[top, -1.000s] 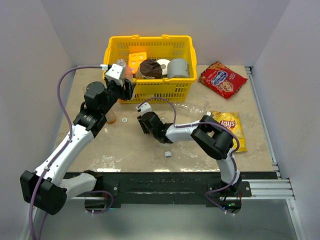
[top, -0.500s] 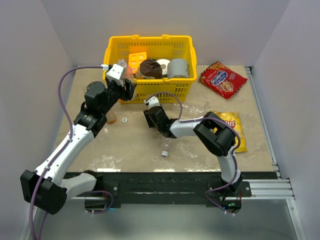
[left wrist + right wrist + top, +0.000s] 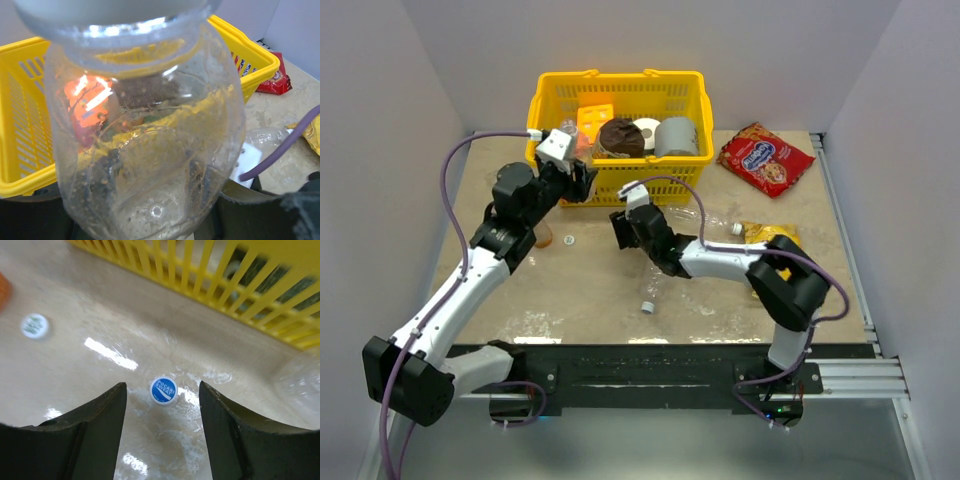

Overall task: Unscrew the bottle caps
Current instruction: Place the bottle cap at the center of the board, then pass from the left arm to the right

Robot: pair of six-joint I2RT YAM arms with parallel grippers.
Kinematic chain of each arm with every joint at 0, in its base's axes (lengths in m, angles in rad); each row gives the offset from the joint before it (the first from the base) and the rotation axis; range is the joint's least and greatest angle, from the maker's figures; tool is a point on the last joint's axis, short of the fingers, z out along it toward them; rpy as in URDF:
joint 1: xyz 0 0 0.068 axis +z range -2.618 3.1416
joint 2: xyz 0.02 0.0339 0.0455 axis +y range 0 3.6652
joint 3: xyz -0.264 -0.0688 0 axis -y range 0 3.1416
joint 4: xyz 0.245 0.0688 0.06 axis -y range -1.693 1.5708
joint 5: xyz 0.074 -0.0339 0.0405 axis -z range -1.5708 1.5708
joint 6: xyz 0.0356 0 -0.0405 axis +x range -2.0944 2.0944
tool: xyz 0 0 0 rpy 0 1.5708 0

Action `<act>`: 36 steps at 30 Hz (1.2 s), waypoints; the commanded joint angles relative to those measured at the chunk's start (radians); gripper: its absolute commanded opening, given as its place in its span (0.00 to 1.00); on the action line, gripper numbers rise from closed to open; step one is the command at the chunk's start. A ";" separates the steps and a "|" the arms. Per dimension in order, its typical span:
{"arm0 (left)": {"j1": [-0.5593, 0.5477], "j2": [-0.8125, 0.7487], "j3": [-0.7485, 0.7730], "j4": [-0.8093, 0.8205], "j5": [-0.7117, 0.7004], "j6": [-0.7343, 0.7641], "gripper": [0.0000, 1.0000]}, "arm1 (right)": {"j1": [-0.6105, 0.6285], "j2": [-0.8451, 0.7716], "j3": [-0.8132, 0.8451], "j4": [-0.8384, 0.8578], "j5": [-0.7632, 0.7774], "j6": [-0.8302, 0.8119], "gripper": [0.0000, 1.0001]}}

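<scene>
Right pincer [image 3: 161, 386]: partly open and holding nothing, low over the table [image 3: 520, 290].
Blue cap [image 3: 163, 390]: lies flat on the table, seen between the two dark fingers [image 3: 95, 430], touching neither one.
White cap [image 3: 34, 325]: lies on the table too, well apart from the blue one.
Yellow basket [image 3: 210, 270]: just past the right pincer, with its slatted wall facing it.
Lying bottle [image 3: 705, 217]: clear, on its side on the table, near the right arm.
Left pincer [image 3: 574, 181]: closed tight on a clear bottle [image 3: 145, 150], up against the front of the basket.
Held bottle: fills the left wrist view, and I cannot tell if it has a cap.
Orange bottle [image 3: 542, 236]: stands on the table beside the left arm.
Little cap [image 3: 647, 306]: sits on the end of a clear lying bottle, near the front edge.
</scene>
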 commanded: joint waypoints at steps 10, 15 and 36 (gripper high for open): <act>-0.179 0.081 0.017 0.009 0.214 0.155 0.18 | -0.131 -0.640 -0.060 -0.274 -0.247 0.045 0.70; -0.201 0.152 0.037 -0.008 0.456 0.152 0.18 | -0.266 -0.820 0.037 -0.415 -0.418 0.080 0.79; -0.276 0.242 0.058 0.040 0.820 0.049 0.18 | -0.277 -0.826 0.170 -0.480 -0.864 0.042 0.72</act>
